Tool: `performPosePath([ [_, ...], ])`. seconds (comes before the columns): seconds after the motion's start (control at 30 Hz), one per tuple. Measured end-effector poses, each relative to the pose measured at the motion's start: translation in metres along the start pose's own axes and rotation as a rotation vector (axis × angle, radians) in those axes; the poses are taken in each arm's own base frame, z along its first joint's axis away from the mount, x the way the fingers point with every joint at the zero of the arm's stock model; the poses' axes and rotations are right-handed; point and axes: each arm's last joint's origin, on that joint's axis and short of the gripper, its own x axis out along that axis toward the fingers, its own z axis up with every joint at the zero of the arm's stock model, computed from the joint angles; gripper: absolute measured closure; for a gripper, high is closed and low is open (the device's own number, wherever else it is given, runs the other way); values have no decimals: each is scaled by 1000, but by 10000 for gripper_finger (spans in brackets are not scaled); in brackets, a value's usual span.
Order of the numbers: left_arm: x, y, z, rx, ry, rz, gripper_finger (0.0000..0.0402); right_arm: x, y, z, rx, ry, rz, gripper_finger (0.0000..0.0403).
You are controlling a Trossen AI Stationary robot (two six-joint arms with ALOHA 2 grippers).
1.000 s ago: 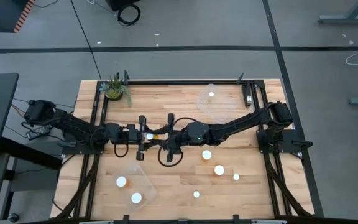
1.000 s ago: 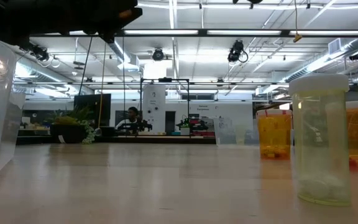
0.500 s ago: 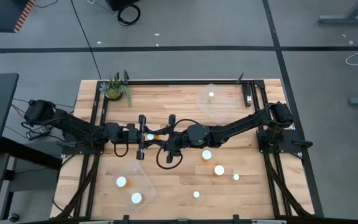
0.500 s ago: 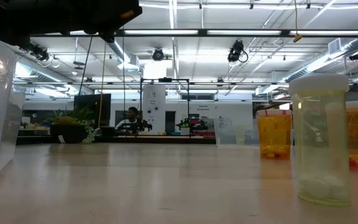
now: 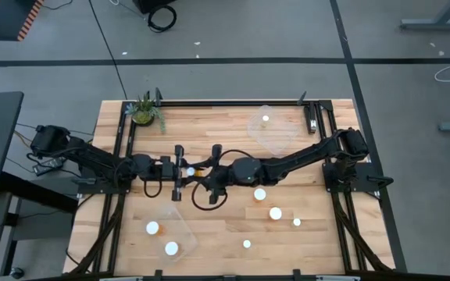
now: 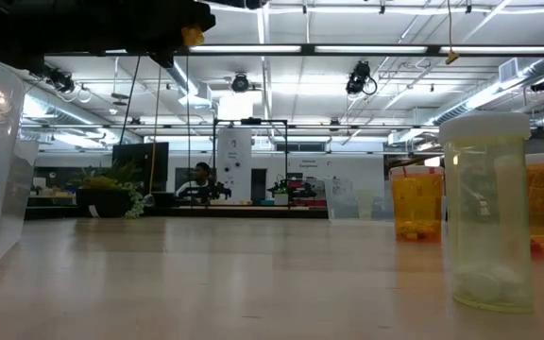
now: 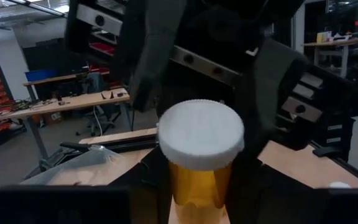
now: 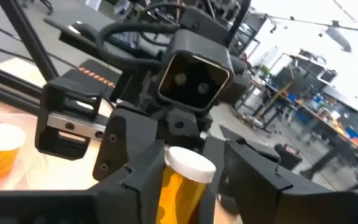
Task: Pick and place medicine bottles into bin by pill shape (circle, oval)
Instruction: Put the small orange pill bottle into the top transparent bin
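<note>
Since the earlier frame, your right end effector (image 5: 204,176) is opening beside the medicine bottle (image 7: 200,154), which your left end effector (image 5: 180,172) is clamping above the tabletop (image 5: 225,129). You are finishing a handover; next, draw right away.

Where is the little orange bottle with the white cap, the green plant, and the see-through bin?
orange bottle with white cap (image 7: 201,137), left wrist view, on its cap.
green plant (image 5: 144,112), high view, on its leaves.
see-through bin (image 5: 276,134), high view, on its bare floor.
</note>
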Motion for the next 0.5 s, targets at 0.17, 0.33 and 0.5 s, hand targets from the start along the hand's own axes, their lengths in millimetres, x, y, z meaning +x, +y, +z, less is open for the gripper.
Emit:
performPosePath([
  [0.17, 0, 0, -3, 7, 32, 14, 306, -2, 1, -3, 11, 76, -29, 201],
  [0.33, 0, 1, -9, 21, 102, 52, 305, -9, -1, 1, 13, 122, -37, 194],
  [0.5, -2, 1, -18, 37, 194, 83, 290, -20, -9, 6, 83, 192, -24, 194],
])
